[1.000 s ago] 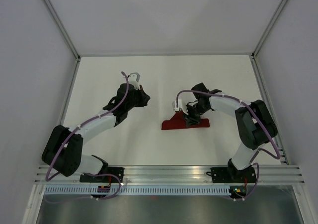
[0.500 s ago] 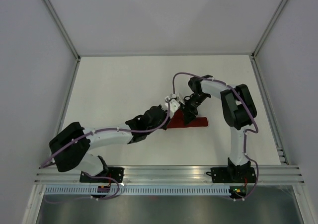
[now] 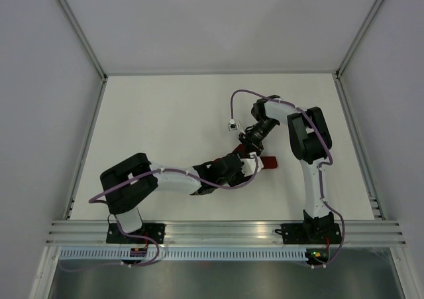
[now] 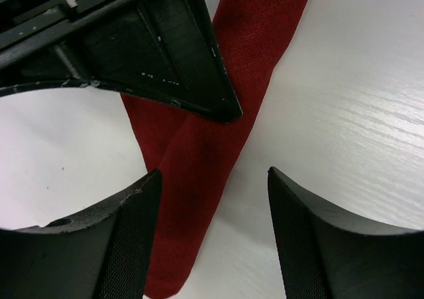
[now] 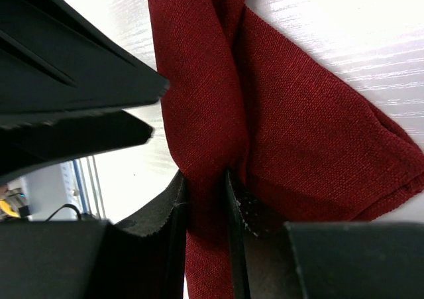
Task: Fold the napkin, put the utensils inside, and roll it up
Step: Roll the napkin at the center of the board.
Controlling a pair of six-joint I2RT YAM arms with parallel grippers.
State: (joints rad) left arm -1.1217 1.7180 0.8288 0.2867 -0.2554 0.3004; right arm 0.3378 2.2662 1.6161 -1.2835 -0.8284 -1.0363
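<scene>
The dark red napkin (image 3: 269, 161) lies as a narrow folded strip on the white table, mostly covered by the two grippers in the top view. My right gripper (image 5: 205, 176) is shut on a bunched fold of the napkin (image 5: 298, 133); in the top view the right gripper (image 3: 250, 142) sits just behind the strip. My left gripper (image 4: 213, 173) stands open low over one end of the napkin (image 4: 199, 179), with the cloth beside its left finger (image 4: 126, 239) and bare table by the right one. The left gripper (image 3: 246, 163) is close in front of the right one. No utensils are in view.
The white table (image 3: 165, 113) is walled by grey panels on the left, back and right. An aluminium rail (image 3: 225, 231) with both arm bases runs along the near edge. The left arm stretches low across the table's front half toward the right.
My left arm has swung from just left of the napkin to over it, and its jaws have gone from shut to open. The right gripper has stayed in place, still gripping the cloth.
</scene>
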